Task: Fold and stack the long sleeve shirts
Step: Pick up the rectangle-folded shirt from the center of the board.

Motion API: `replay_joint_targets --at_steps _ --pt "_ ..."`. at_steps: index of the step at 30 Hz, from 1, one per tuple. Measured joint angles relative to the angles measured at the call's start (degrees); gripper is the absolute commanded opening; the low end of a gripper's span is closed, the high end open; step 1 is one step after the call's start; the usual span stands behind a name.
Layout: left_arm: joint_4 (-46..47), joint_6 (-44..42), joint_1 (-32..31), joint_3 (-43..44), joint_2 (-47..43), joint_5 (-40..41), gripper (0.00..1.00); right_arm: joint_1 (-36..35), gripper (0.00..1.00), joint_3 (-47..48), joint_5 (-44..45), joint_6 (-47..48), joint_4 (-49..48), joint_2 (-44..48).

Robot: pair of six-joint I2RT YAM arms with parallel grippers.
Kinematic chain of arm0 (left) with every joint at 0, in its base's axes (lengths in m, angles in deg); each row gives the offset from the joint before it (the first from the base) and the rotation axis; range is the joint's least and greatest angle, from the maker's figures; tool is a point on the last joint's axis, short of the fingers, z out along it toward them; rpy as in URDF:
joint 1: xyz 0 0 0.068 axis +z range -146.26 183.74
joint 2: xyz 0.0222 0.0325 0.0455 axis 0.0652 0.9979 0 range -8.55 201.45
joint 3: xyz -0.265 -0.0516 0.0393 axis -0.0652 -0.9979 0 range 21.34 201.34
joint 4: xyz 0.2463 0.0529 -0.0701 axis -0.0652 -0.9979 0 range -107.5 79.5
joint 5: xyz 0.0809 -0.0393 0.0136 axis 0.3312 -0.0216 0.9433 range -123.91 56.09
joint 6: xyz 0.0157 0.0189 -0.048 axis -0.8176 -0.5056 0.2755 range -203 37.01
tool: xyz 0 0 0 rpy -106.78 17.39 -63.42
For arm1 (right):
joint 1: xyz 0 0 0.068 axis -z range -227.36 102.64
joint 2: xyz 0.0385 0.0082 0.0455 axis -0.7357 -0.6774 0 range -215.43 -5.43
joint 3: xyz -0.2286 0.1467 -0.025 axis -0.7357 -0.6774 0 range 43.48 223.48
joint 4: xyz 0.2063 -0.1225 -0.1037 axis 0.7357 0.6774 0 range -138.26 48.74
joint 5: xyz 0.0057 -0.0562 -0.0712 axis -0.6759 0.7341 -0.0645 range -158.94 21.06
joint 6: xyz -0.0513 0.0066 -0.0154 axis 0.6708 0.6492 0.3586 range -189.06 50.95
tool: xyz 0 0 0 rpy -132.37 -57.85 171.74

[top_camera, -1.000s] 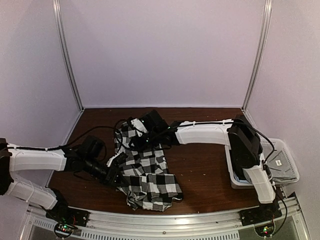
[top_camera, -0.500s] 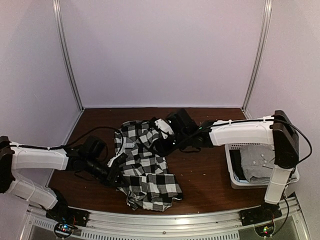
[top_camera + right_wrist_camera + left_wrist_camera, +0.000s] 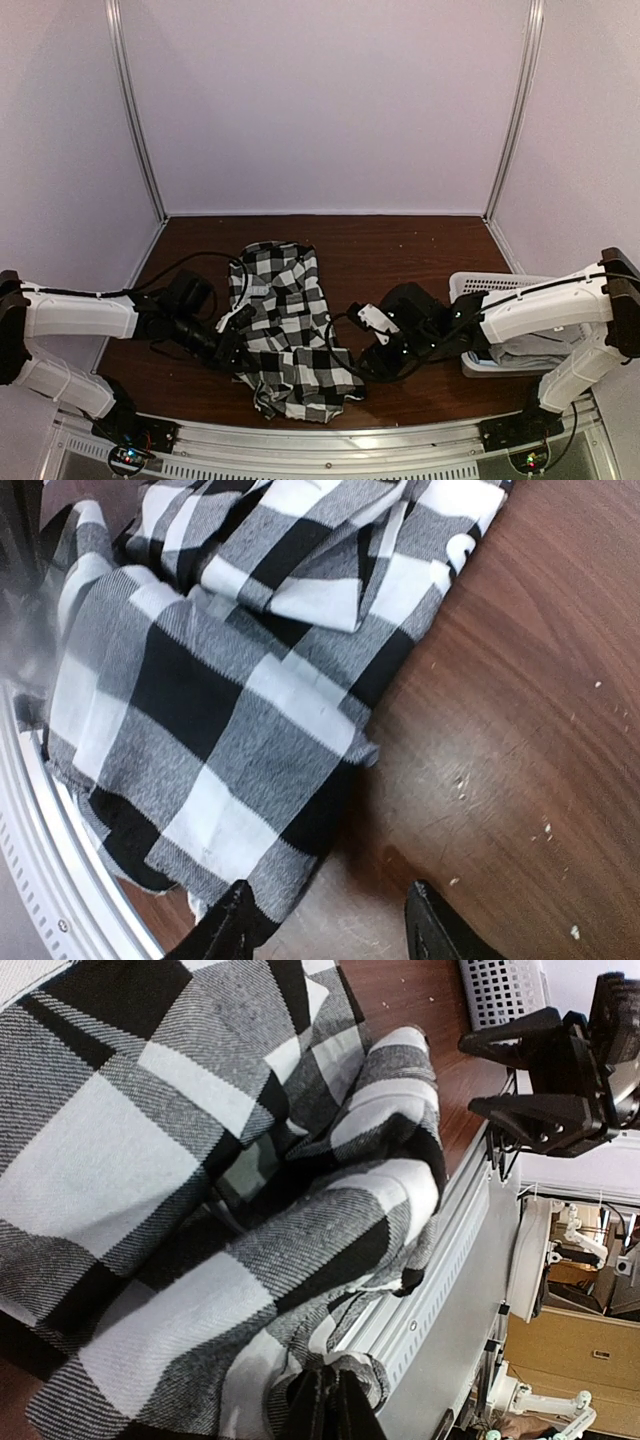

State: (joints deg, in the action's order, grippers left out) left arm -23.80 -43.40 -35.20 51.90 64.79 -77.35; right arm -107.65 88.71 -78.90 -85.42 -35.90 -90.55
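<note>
The checked shirt [image 3: 290,325] lies rumpled on the bench [image 3: 420,250], centre-left in the top view, its long axis running up-down the frame with the narrower end toward the top; this looks like straightening before any fold. The left fingers [image 3: 308,1412] are pressed together, pinching its left-of-frame edge. The right fingers [image 3: 232,930] hover spread and empty beside its lower-right corner, which they probably need to nip next.

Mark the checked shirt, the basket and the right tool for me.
checked shirt [image 3: 290,315], top view, middle of the cloth.
white lattice basket [image 3: 495,282], top view, far rim.
right tool [image 3: 333,928], right wrist view, between its open fingertips.
</note>
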Motion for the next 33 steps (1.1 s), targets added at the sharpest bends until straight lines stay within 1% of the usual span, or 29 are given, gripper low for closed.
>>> replay_joint_targets --at_steps 5,11,19,25,27,31,32,33 --pt "-0.02 0.15 0.0 0.15 0.07 0.04 0.07 -3.43 0.41 -1.79 0.42 -0.42 -0.02 0.9" --pt "-0.13 0.42 0.0 0.35 -0.17 0.68 0.07 -6.78 0.4 -1.92 1.4 -0.55 -0.09 0.9" --pt "-0.15 0.83 0.0 0.35 -0.48 1.16 0.07 -10.05 0.36 -2.45 2.62 -0.9 -0.13 0.48" --pt "-0.2 1.01 0.0 0.35 -1.01 1.25 0.07 -11.37 0.3 -2.45 2.99 -1.46 -0.66 -3.43" --pt "-0.2 1.03 0.0 0.35 -1.07 1.27 0.07 -11.5 0.24 -2.45 3.1 -1.57 -0.68 -4.5" --pt "-0.22 1.27 0.0 0.37 -1.16 1.51 0.05 -11.69 0.02 -2.05 4.26 -1.2 -0.42 -5.35" --pt "-0.26 1.46 0.0 0.39 -1.31 1.81 0.05 -11.72 0.0 -1.38 4.72 -1.27 0.11 -5.53" --pt "-0.35 1.68 0.0 0.48 -1.55 2.16 0.04 -11.74 0.0 -0.44 5.16 -1.25 0.48 -5.66"
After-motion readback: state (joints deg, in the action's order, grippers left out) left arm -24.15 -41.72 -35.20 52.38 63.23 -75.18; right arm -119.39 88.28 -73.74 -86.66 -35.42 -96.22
